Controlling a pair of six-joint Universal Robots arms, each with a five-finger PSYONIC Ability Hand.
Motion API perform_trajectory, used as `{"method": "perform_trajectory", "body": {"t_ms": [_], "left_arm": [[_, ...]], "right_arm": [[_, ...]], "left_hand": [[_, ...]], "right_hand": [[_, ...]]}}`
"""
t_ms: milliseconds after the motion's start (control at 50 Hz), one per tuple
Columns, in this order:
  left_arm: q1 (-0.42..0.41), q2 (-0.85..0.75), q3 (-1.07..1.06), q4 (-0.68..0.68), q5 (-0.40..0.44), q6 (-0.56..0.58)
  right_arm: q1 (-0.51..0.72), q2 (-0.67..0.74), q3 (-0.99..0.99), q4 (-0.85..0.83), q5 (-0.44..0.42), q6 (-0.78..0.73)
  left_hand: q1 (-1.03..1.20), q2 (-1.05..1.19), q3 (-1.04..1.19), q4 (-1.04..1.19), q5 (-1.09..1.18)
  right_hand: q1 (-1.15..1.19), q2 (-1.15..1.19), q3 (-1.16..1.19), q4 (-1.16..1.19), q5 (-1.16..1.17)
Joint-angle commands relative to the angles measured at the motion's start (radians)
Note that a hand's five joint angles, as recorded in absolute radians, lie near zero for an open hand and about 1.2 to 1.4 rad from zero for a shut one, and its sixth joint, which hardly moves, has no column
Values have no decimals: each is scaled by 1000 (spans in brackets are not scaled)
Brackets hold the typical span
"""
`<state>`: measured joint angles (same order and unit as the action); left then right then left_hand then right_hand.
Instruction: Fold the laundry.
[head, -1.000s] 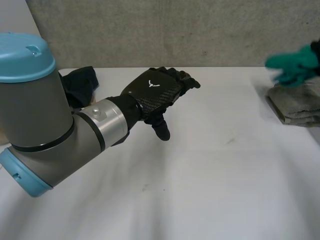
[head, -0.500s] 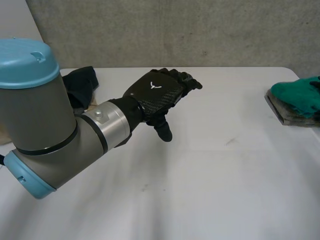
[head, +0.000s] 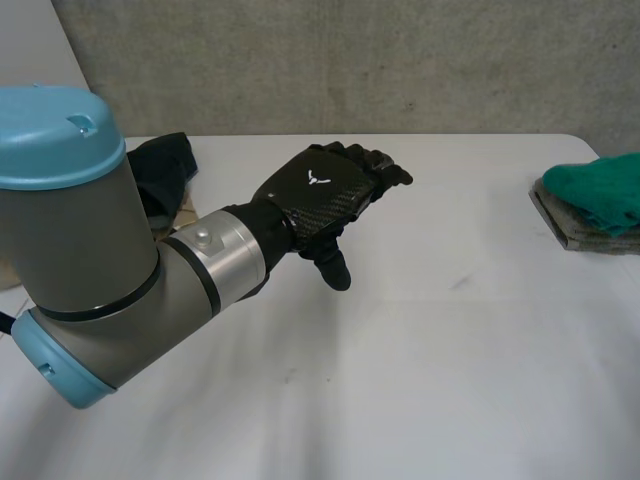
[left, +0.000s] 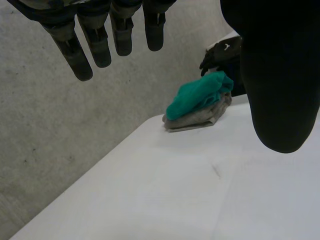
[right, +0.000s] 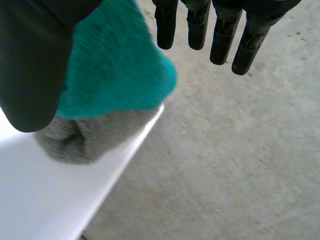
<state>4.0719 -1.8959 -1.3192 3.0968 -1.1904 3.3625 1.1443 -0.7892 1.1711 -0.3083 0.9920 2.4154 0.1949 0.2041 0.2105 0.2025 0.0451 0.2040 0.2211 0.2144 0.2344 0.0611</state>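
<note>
- The left hand (head: 318, 192) is held above the table (head: 430, 350), fingers straight, nothing grasped.
- The right hand (right: 30, 60) is held straight-fingered by the green cloth (right: 117, 75), nothing gripped.

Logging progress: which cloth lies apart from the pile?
The black cloth, lying with a beige one beside the left arm. The green cloth lies on top of the folded grey cloth across the table.

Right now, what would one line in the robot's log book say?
left hand: open, empty | right hand: open, at the pile | green cloth: atop folded grey cloth, table edge | black garment: bunched
</note>
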Motion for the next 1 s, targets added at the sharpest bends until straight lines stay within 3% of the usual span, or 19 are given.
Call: {"method": "perform_trajectory", "body": {"t_ms": [20, 100, 220, 320, 380, 460, 520, 580, 680, 760, 820, 840, 900, 1000], "left_arm": [[4, 1, -17, 0, 0, 0], [9, 9, -18, 0, 0, 0], [45, 44, -15, 39, -20, 0], [105, 49, -6, 117, -135, 2], [174, 51, 0, 175, -222, 8], [291, 26, 23, 246, -256, 17], [402, -53, 50, 272, -244, 21], [488, -133, 77, 270, -223, 40], [613, -312, 124, 264, -180, 194], [630, -429, 155, 276, -189, 374], [631, -477, 172, 284, -190, 465], [630, -495, 175, 302, -199, 501], [614, -500, 169, 341, -218, 499], [536, -421, 129, 442, -268, 419]], "right_arm": [[-8, 18, -118, -47, 276, -15], [-12, -7, -207, -61, 449, -79], [24, -113, -185, -144, 467, -47], [184, -300, -12, -228, 390, 178], [276, -398, 140, -252, 272, 313], [405, -502, 335, -258, 111, 401], [540, -545, 467, -259, 40, 375], [639, -547, 562, -250, 37, 299], [698, -542, 662, -238, 57, 153], [701, -526, 690, -213, 92, 64], [689, -501, 690, -183, 122, 24], [689, -495, 688, -175, 128, 18], [687, -486, 684, -150, 142, 14], [686, -486, 688, -141, 145, 17]], "left_hand": [[-14, -23, -29, -21, -38], [-14, -23, -29, -21, -38], [-11, -20, -26, -18, -35], [-14, -23, -29, -21, -38], [-20, -30, -36, -28, -45], [-20, -30, -36, -28, -45], [-20, -29, -35, -27, -44], [-17, -26, -32, -24, -41], [-14, -23, -29, -21, -38], [18, 9, 3, 11, -6], [249, 240, 234, 242, 225], [640, 631, 624, 632, 615], [1147, 1138, 1132, 1140, 1123], [1201, 1192, 1186, 1194, 1177]], "right_hand": [[-29, -47, -40, -60, -61], [-29, -47, -40, -60, -61], [-29, -47, -40, -60, -61], [-29, -47, -40, -60, -61], [-29, -47, -40, -60, -61], [-29, -47, -40, -60, -61], [-29, -47, -40, -60, -61], [-29, -47, -40, -60, -61], [-29, -47, -40, -60, -61], [-29, -47, -40, -60, -61], [-29, -47, -40, -60, -61], [-29, -47, -40, -60, -61], [-29, -47, -40, -60, -61], [-29, -47, -40, -60, -61]]}}
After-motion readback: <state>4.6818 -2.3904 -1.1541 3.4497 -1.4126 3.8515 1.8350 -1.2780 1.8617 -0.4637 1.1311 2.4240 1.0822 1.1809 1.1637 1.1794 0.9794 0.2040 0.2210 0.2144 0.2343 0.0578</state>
